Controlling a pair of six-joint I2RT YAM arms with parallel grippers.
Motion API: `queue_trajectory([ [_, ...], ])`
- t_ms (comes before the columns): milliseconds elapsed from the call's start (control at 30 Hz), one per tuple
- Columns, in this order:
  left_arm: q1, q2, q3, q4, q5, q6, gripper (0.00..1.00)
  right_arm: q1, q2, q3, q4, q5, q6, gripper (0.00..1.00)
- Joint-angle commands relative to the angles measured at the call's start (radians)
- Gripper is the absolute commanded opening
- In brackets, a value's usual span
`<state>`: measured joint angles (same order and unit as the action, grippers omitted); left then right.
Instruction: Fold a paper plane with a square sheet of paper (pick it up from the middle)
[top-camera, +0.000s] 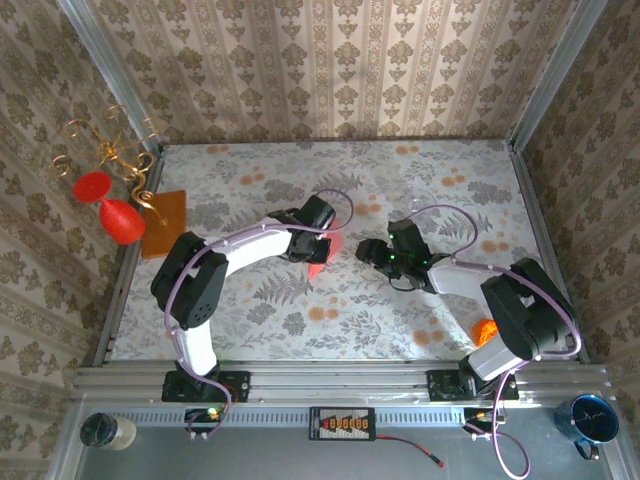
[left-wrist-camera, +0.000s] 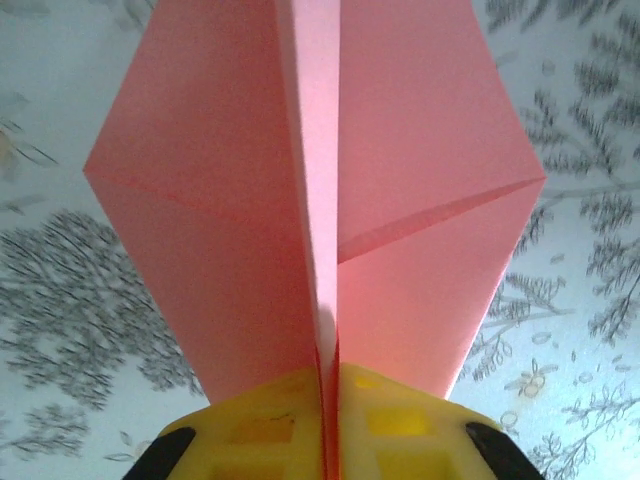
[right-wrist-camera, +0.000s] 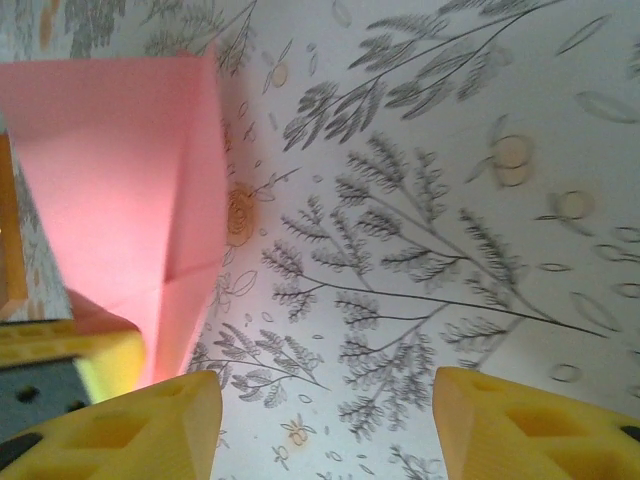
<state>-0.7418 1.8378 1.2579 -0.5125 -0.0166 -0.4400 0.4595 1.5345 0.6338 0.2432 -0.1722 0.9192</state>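
Paper plane: The pink paper plane (left-wrist-camera: 420, 180) is folded, with a crease down its middle and a wing going out to each side.
Where it is: In the view from above it is near the middle of the flowery table (top-camera: 440, 190), at the tip of the left arm (top-camera: 318, 266).
Left gripper: The left gripper (left-wrist-camera: 328, 445) is squeezed tight on the paper plane.
Left fingers: The two yellow fingers (left-wrist-camera: 400, 430) press on the middle crease from both sides, right at the bottom end of the plane. The rest of the plane sticks out past the fingertips, over the table.
Right gripper: The right gripper (right-wrist-camera: 328, 430) has let go. Its jaws are wide apart.
Right fingers: Between its yellow fingers (right-wrist-camera: 540, 425) there is just the table. The paper plane (right-wrist-camera: 110, 180) is off to the left of them and does not touch them.
The two grippers: From above, the right gripper (top-camera: 368, 250) is just beside the left gripper (top-camera: 322, 245), with a small gap between them.
Orange sheet: A darker orange sheet (top-camera: 165, 222) lies at the left edge of the table, well apart from both grippers.
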Motion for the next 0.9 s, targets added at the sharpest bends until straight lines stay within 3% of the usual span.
queue_trajectory([
  [0, 0.028, 0.022, 0.071, -0.033, -0.045, 0.043, 0.1, -0.016, -0.062, -0.029, -0.022, 0.081, -0.016, 0.6],
  [500, 0.126, 0.306, 0.434, -0.08, -0.086, -0.01, 0.1, -0.123, -0.18, -0.095, -0.081, 0.021, -0.093, 0.63],
  [867, 0.144, 0.43, 0.556, -0.125, -0.067, -0.047, 0.15, -0.183, -0.198, -0.104, -0.102, -0.048, -0.112, 0.63],
])
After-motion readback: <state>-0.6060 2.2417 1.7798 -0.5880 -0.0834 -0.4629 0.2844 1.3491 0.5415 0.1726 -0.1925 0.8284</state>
